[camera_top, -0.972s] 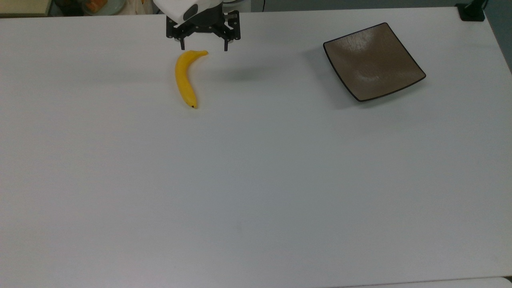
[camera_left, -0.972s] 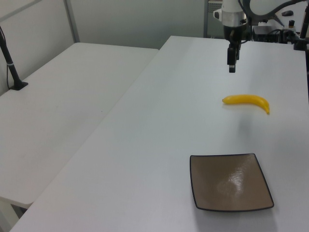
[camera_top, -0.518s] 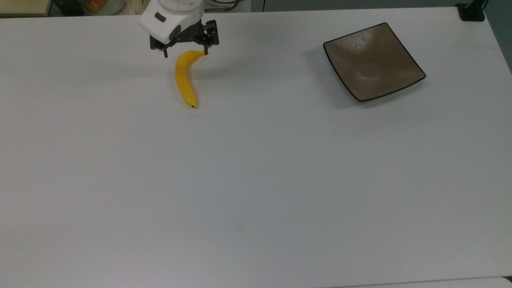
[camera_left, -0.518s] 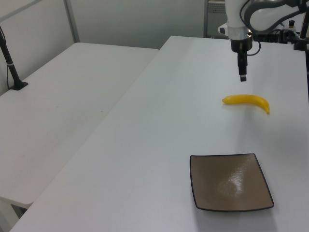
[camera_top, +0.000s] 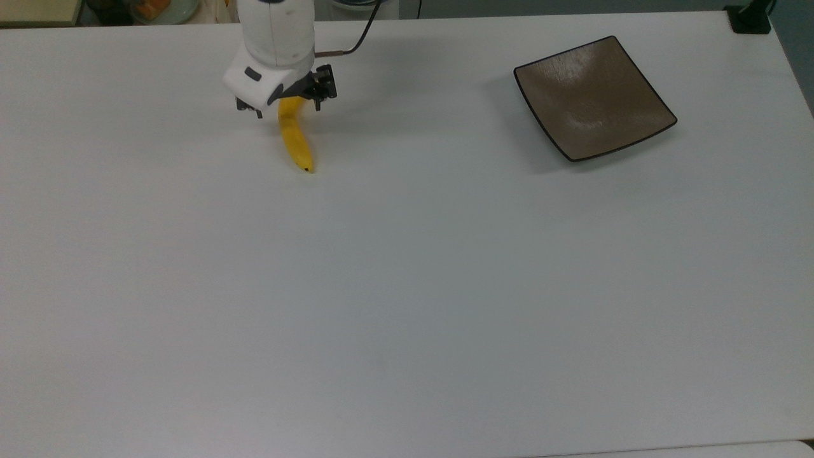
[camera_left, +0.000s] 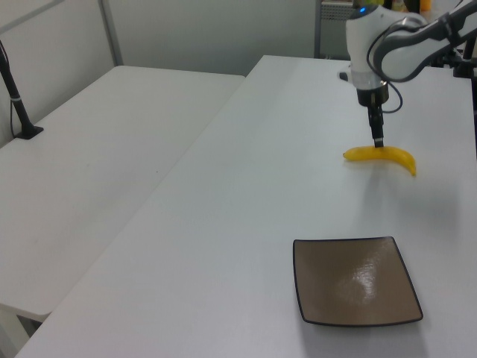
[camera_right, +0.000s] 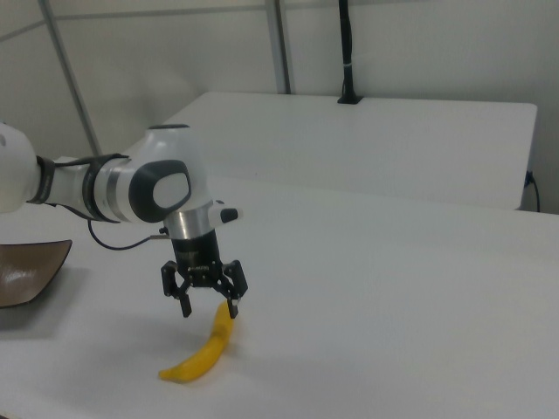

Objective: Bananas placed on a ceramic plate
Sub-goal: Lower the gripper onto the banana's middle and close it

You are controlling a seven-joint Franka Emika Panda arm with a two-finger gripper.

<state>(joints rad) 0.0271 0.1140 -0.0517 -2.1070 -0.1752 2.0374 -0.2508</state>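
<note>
The banana (camera_top: 296, 143) lay flat on the white surface (camera_top: 407, 286), its long axis running from under the end effector (camera_top: 283, 109) toward the top view's lower edge, dark tip farthest away. The end effector stood directly above the banana's stem end, fingers spread wide on both sides of it and holding nothing. The wrist hid that end in the top view. The ceramic plate (camera_top: 593, 98) sat well apart, at the top view's right, bare.

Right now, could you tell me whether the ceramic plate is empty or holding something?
Empty. The ceramic plate shows a bare centre; the banana lies apart on the table.
</note>
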